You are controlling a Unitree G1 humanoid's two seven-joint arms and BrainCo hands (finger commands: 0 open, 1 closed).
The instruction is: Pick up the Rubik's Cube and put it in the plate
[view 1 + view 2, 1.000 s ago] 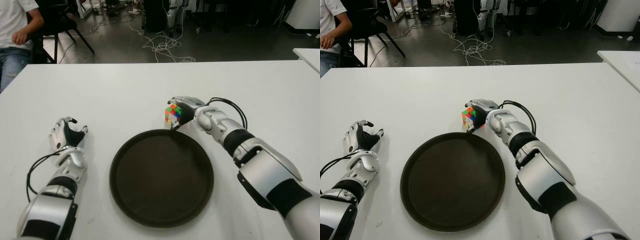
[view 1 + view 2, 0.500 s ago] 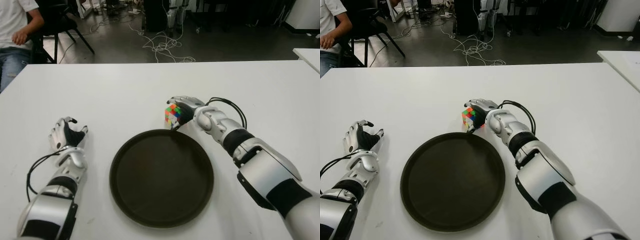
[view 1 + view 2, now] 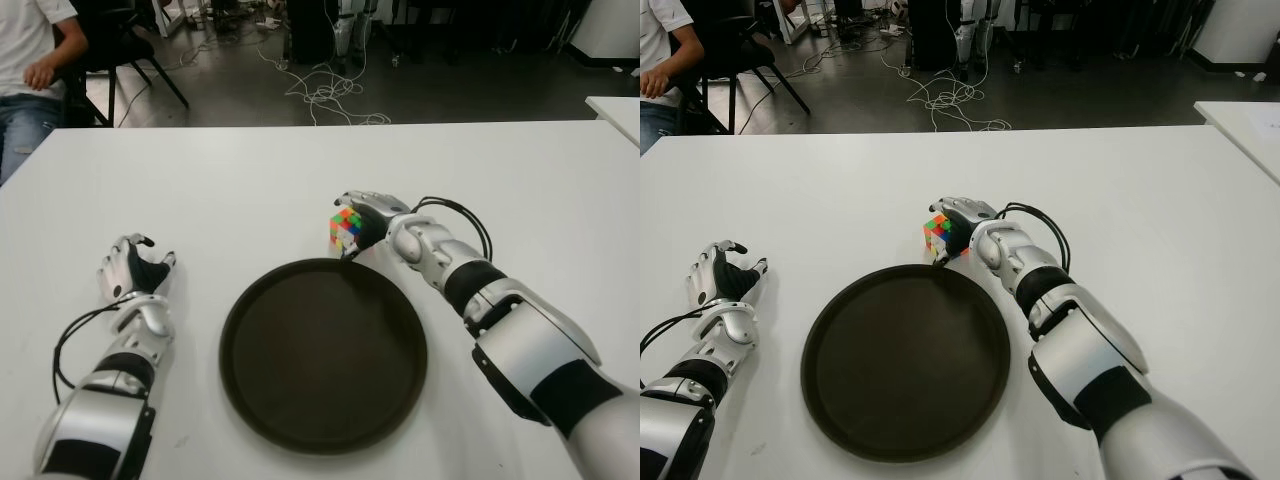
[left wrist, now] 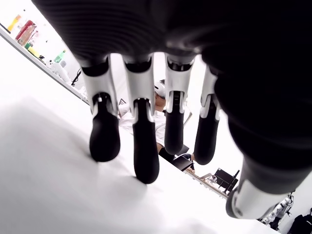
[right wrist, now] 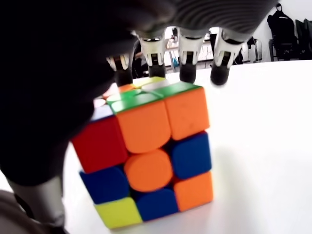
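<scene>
The Rubik's Cube (image 3: 343,231) stands on the white table (image 3: 200,180), just past the far rim of the round dark plate (image 3: 323,360). My right hand (image 3: 360,222) is cupped around the cube from the right. In the right wrist view the cube (image 5: 146,151) sits flat on the table, the fingertips (image 5: 187,73) hang over its far top edge, and the thumb shows beside its red face. The plate holds nothing. My left hand (image 3: 130,268) shows on the table to the left of the plate, its fingers (image 4: 146,146) relaxed and holding nothing.
A seated person (image 3: 30,70) and a black chair are beyond the table's far left corner. Cables (image 3: 320,95) lie on the floor behind. Another white table's corner (image 3: 618,108) shows at the far right.
</scene>
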